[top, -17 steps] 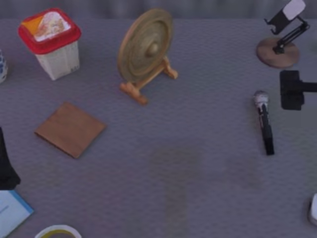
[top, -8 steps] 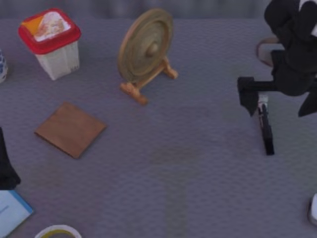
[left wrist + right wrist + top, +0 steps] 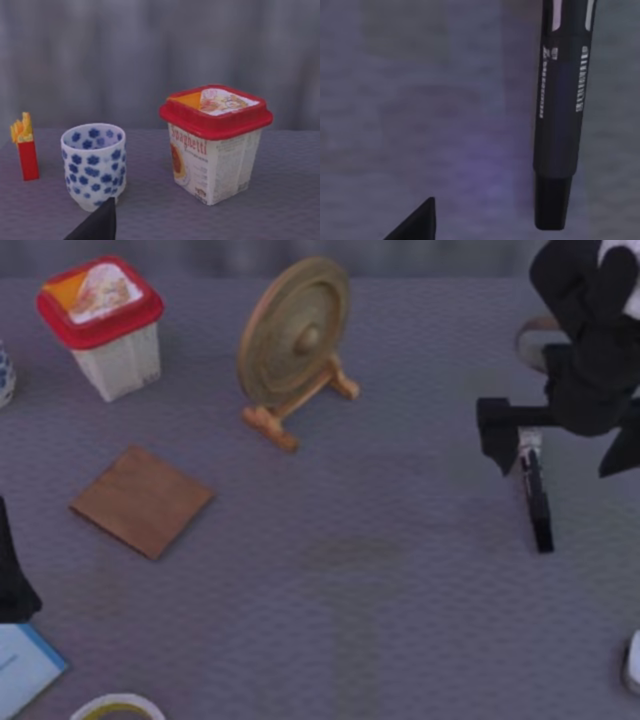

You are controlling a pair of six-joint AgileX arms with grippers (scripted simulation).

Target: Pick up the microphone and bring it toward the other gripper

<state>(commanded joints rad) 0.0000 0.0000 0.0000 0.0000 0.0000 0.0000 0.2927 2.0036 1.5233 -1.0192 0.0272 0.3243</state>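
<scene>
The microphone (image 3: 538, 505) lies on the grey cloth at the right, its black handle pointing toward the table's front. My right arm hangs over its silver head, which is only partly hidden. My right gripper (image 3: 558, 448) is open, one finger left of the head and the other to its right, not touching it. The right wrist view shows the black handle (image 3: 559, 125) with white lettering and one fingertip (image 3: 420, 222) well apart from it. The other gripper, my left gripper (image 3: 12, 575), is parked at the left edge; only one of its fingertips (image 3: 100, 225) shows in the left wrist view.
A red-lidded spaghetti tub (image 3: 100, 325) and a flowered cup (image 3: 94, 162) stand at the back left. A brass disc on a wooden stand (image 3: 295, 340) is at the back middle, a wooden tile (image 3: 142, 500) left of centre. The phone stand's base (image 3: 533, 340) shows beside the right arm.
A second ago the right arm was at the right edge; it has swung in over the microphone's head and now covers the phone stand. The microphone has not moved.
</scene>
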